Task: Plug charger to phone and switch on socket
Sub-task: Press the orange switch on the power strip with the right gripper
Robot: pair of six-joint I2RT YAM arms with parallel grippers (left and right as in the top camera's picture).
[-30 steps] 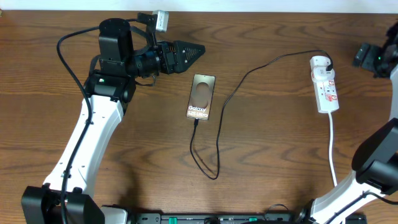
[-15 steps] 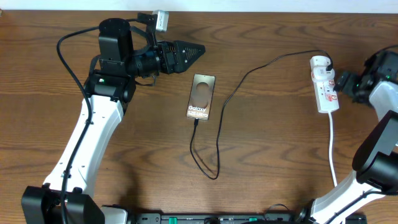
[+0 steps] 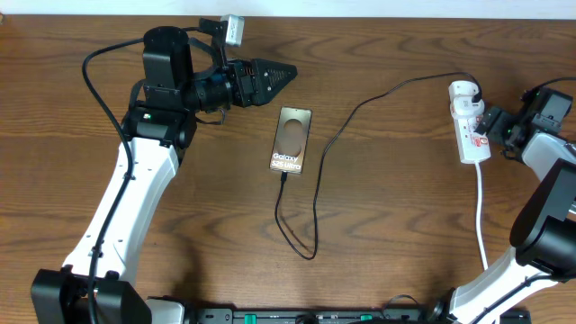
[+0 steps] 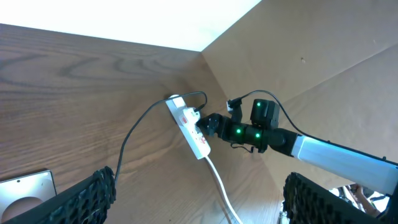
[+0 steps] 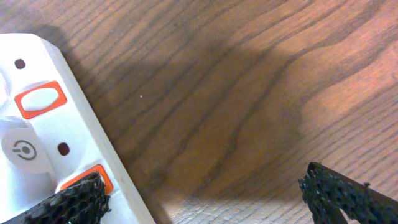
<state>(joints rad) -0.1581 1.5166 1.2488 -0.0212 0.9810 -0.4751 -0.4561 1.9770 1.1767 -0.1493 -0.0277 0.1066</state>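
Observation:
The phone (image 3: 292, 139) lies flat at the table's middle, and its corner shows in the left wrist view (image 4: 25, 193). The charger (image 3: 317, 193), a thin black cable, meets the phone's near edge, loops toward me and runs to the white plug in the socket's far end. The socket (image 3: 469, 121) is a white strip at the right. My right gripper (image 3: 492, 126) is open at its right side. In the right wrist view (image 5: 205, 199) one finger lies over an orange switch (image 5: 87, 179) of the socket (image 5: 37, 143). My left gripper (image 3: 281, 72) is open and empty, up-left of the phone.
The socket's white cord (image 3: 481, 216) runs from the strip toward the table's front edge. The left wrist view shows the socket (image 4: 189, 124), the charger (image 4: 134, 134) and my right arm (image 4: 261, 130) beside it. A pale wall borders the table's far side.
My right arm has swung in from the far right edge to the socket's right side. The left arm, phone and cable have not moved.

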